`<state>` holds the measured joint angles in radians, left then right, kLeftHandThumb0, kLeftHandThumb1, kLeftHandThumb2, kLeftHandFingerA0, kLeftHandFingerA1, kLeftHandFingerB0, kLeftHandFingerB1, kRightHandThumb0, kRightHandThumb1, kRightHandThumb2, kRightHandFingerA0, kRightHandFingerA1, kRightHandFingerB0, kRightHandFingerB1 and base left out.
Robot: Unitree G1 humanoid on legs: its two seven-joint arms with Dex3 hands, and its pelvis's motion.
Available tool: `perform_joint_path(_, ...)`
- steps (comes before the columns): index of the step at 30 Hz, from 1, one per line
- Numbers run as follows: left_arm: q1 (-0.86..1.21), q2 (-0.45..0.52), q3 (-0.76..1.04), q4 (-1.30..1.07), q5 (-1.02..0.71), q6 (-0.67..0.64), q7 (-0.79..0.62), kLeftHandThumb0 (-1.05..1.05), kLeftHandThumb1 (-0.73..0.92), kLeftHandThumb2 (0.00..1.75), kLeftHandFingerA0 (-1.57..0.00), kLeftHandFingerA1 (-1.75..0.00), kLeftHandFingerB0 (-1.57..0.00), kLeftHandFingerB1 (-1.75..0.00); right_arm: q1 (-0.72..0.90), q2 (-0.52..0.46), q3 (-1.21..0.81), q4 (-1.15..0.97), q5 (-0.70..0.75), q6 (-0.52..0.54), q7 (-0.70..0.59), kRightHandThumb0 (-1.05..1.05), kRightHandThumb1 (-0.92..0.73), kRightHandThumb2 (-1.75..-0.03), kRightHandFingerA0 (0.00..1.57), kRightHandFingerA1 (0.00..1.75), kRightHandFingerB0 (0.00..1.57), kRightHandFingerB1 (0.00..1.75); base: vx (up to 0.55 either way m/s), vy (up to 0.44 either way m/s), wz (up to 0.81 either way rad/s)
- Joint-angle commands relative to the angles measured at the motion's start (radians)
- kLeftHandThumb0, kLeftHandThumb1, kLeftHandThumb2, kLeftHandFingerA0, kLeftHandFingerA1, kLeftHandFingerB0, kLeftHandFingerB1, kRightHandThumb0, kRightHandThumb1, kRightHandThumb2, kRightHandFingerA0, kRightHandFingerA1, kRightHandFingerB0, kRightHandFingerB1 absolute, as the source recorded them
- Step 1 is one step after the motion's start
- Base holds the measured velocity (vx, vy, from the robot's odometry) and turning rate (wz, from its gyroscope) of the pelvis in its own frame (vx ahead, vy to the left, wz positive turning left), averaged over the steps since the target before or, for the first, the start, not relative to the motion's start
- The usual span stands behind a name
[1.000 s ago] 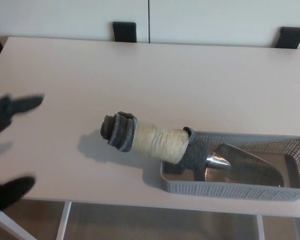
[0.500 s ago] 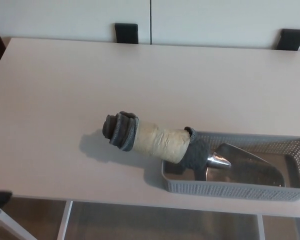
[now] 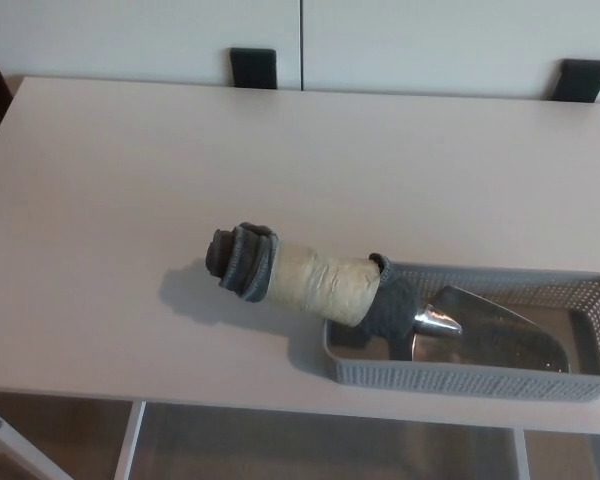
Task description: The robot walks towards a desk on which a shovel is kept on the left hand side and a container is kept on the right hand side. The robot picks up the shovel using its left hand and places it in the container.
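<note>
A: Where is the shovel [image 3: 380, 300]?

B: Its metal scoop lies inside the basket [image 3: 460, 378] at the right front of the desk [image 3: 130, 200]. The handle sticks out over the basket's left end wall, tilted up and pointing left, so it hangs above the desk top.

A: What is the shovel made of?

B: The scoop is shiny, smooth metal with a curved, pointed shape. The handle is a thick cylinder wrapped in pale, rough cloth or tape, with grey ribbed knit fabric bunched at both ends.

A: And the basket?

B: Grey plastic, long and rectangular, low walls with a woven lattice pattern. Its floor looks smooth and reflects the scoop.

A: The desk?

B: A flat, matte, pale beige top with a white leg frame showing below the front edge. 2 black blocks [image 3: 253, 68] sit behind its far edge against a white wall.

A: What are the hands doing?

B: Neither the left nor the right hand shows here, so I cannot tell how open they are. Nothing is holding the shovel.
</note>
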<state>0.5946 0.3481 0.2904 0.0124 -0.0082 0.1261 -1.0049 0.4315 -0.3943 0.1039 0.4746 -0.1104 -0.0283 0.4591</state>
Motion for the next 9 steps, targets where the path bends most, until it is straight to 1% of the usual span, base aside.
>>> perform_joint_path(1, -0.170, -0.022, -0.221, 0.548, 0.332, -0.363, 0.510, -0.90, 0.65, 1.08, -0.06, -0.18, -0.07, -0.10, 0.055, 0.045, -0.061, 0.061, 0.049, -0.160, -0.081, -0.53, -0.76, -0.62, 0.31, 0.41, 0.21, 0.33, 0.00, 0.000, 0.00)
perform_joint_path(2, -0.185, -0.011, -0.222, 0.594, 0.326, -0.365, 0.526, -0.91, 0.66, 1.09, 0.00, -0.18, 0.00, -0.09, 0.060, 0.043, -0.060, 0.046, 0.046, -0.154, -0.080, -0.53, -0.76, -0.62, 0.30, 0.41, 0.21, 0.32, 0.00, 0.000, 0.00)
perform_joint_path(3, -0.196, -0.006, -0.226, 0.614, 0.322, -0.368, 0.532, -0.91, 0.66, 1.09, 0.00, -0.18, 0.00, -0.09, 0.063, 0.042, -0.061, 0.037, 0.047, -0.151, -0.079, -0.53, -0.76, -0.62, 0.30, 0.41, 0.21, 0.32, 0.00, 0.000, 0.00)
perform_joint_path(4, -0.205, -0.005, -0.215, 0.640, 0.303, -0.376, 0.523, -0.93, 0.64, 1.07, 0.00, -0.12, 0.00, -0.05, 0.051, 0.040, -0.061, 0.057, 0.045, -0.161, -0.079, -0.53, -0.75, -0.62, 0.31, 0.42, 0.21, 0.33, 0.00, 0.000, 0.00)
perform_joint_path(5, -0.217, -0.002, -0.204, 0.677, 0.279, -0.388, 0.513, -0.93, 0.64, 1.07, 0.00, -0.12, 0.00, -0.05, 0.035, 0.039, -0.060, 0.081, 0.041, -0.173, -0.080, -0.53, -0.75, -0.62, 0.31, 0.42, 0.21, 0.33, 0.00, 0.000, 0.00)
perform_joint_path(6, -0.226, 0.004, -0.201, 0.695, 0.265, -0.400, 0.510, -0.94, 0.65, 1.07, 0.00, -0.10, 0.00, -0.04, 0.025, 0.041, -0.063, 0.096, 0.044, -0.175, -0.079, -0.57, -0.62, -0.82, 0.25, 0.49, 0.18, 0.43, 0.00, 0.000, 0.00)
perform_joint_path(7, -0.224, 0.010, -0.196, 0.698, 0.255, -0.407, 0.506, -0.95, 0.66, 1.07, 0.00, -0.09, 0.00, -0.04, 0.024, 0.046, -0.073, 0.091, 0.061, -0.164, -0.065, -0.56, -0.61, -0.81, 0.25, 0.48, 0.17, 0.43, 0.00, 0.000, 0.00)
perform_joint_path(8, -0.221, 0.016, -0.194, 0.696, 0.252, -0.417, 0.508, -0.94, 0.66, 1.07, -0.03, -0.11, -0.01, -0.05, 0.027, 0.046, -0.076, 0.079, 0.068, -0.160, -0.057, -0.50, -0.74, -0.62, 0.31, 0.42, 0.21, 0.33, 0.00, 0.000, 0.00)
perform_joint_path(9, -0.224, 0.018, -0.195, 0.705, 0.248, -0.433, 0.516, -0.95, 0.65, 1.06, -0.06, -0.10, -0.05, -0.03, 0.032, 0.045, -0.077, 0.065, 0.068, -0.157, -0.055, -0.55, -0.61, -0.81, 0.25, 0.49, 0.18, 0.43, 0.00, 0.000, 0.00)
